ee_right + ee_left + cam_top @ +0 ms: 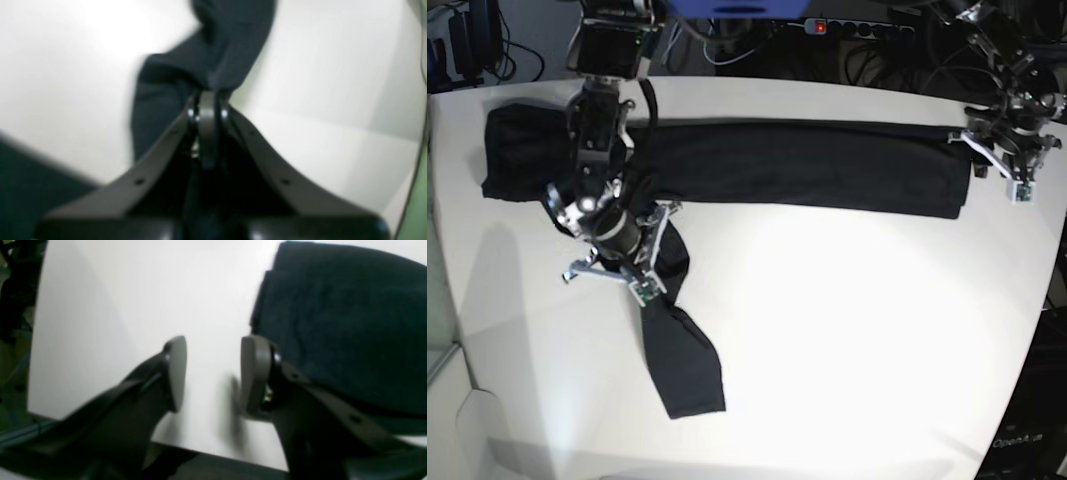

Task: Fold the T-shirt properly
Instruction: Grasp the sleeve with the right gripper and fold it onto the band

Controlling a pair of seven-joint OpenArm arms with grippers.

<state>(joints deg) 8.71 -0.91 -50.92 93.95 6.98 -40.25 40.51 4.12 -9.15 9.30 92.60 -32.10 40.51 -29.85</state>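
On the white table (847, 330): the T-shirt (807, 165), black and plain, stretched as a long folded band along the far side, from far left almost to the right edge. One sleeve (682, 365) trailing off the band toward the near side, ending in a flat cuff near the left middle of the tabletop.

At left in the base view: the right gripper (632, 270), well above the table, holding up the sleeve where it leaves the body of the shirt. Jaws pressed fully together in the wrist view, black fabric (213, 60) bunched and drawn up right at the tips (pinched between them, by the look of it).

At far right in the base view: the left gripper (1007, 160), just beside the right end of the folded band. Fingers (176, 373) well apart, only bare table between them, nothing held; the shirt's layered edge (340, 323) just to the right of one pad.

Behind the table: cables and a power strip (857, 27).
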